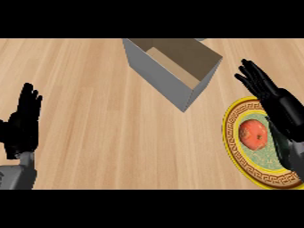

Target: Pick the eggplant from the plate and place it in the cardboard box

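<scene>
A round plate (236, 138) with a yellow patterned rim lies at the right of the wooden counter. On it sits a red, round, tomato-like item (253, 134); a dark eggplant shows beside it, partly hidden by my right hand. The open cardboard box (174, 67) with grey outer walls stands at the upper middle, left of the plate. My right hand (279, 104) hovers open over the plate's right half, fingers straight and pointing up-left, beside the red item and hiding part of the plate. My left hand (19, 124) rests open at the left edge, fingers up, far from the box and the plate.
The wooden counter (101, 111) stretches bare between my left hand and the box. The box's near corner points toward the plate's upper left rim, with a small gap between them.
</scene>
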